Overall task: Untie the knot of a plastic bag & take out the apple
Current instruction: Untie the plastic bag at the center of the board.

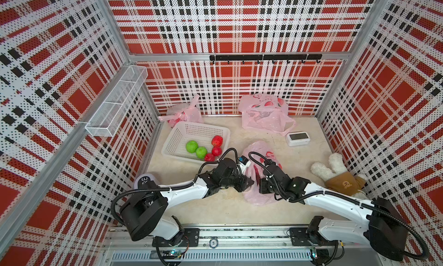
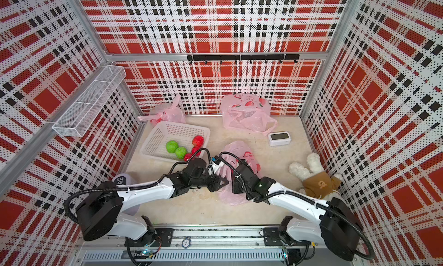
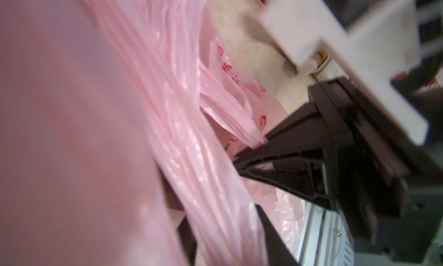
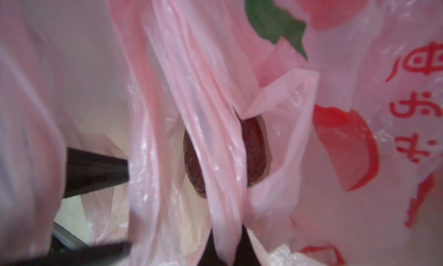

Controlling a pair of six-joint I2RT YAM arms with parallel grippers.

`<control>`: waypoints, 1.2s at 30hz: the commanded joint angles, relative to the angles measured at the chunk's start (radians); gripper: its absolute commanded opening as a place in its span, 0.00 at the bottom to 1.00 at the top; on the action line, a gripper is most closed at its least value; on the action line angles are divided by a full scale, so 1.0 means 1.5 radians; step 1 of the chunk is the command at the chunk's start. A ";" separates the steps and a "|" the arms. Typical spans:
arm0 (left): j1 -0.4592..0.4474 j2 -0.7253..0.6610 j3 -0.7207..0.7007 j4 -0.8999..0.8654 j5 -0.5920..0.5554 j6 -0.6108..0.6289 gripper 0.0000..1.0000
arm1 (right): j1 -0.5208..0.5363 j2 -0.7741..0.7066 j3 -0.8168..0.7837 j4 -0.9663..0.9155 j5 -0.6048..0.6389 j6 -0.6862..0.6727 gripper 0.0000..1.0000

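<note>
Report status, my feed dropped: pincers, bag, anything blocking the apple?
Right pincer shut on one bag handle. Left pincer around another strand, grip unclear. Pink bag open, apple inside. That bag handle crosses the apple.

The walls (image 1: 239,25) are dotted plaid in red, white and black. The tabletop (image 1: 215,212) is mottled cream. The plastic bag (image 1: 260,154) is translucent pink with red print and a green leaf; the apple (image 4: 256,152) inside is dark red. At the bag's 10 o'clock is a white basket (image 1: 176,130) with green apples (image 1: 191,146) and red apples (image 1: 217,140). At 3 o'clock, the plush toy (image 1: 335,161) is white with a tan shirt.
</note>
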 commanded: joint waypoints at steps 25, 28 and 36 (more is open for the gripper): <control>0.145 0.044 0.070 -0.034 -0.015 -0.032 0.45 | 0.026 -0.031 -0.156 0.049 0.006 0.108 0.00; 0.145 -0.034 0.039 -0.067 -0.014 -0.008 0.52 | 0.024 -0.021 -0.154 0.058 0.006 0.102 0.00; 0.128 -0.224 -0.032 -0.175 -0.046 0.045 0.48 | 0.023 0.001 -0.155 0.075 -0.003 0.098 0.00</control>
